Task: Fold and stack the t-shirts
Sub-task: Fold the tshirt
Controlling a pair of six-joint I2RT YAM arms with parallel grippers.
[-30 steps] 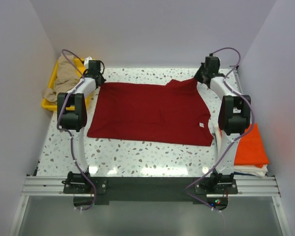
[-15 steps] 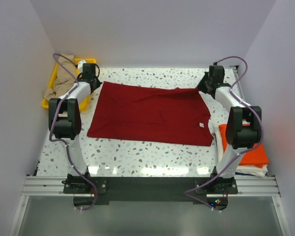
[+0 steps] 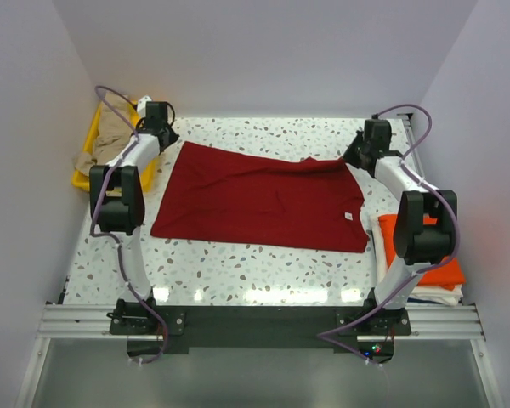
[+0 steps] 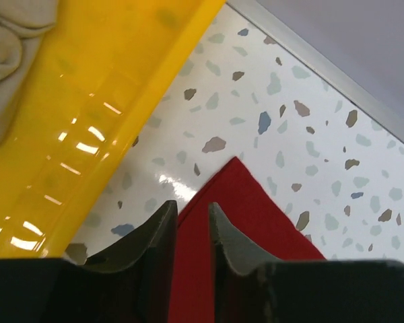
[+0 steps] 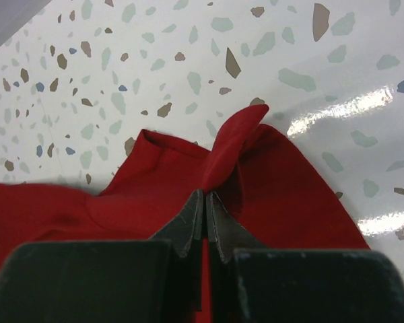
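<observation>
The top external camera sits above and behind the arm bases (image 3: 144, 319), looking down over the whole bench (image 3: 238, 263), far enough off to hold the entire dark red t-shirt (image 3: 255, 195) and the yellow tray (image 3: 83, 180). The left wrist camera looks closely past the left fingers (image 4: 158, 235) at the shirt's far-left corner and the tray wall; the right wrist camera, equally close, looks past the right fingers (image 5: 188, 222) at the far-right corner. All three share the shirt.
</observation>
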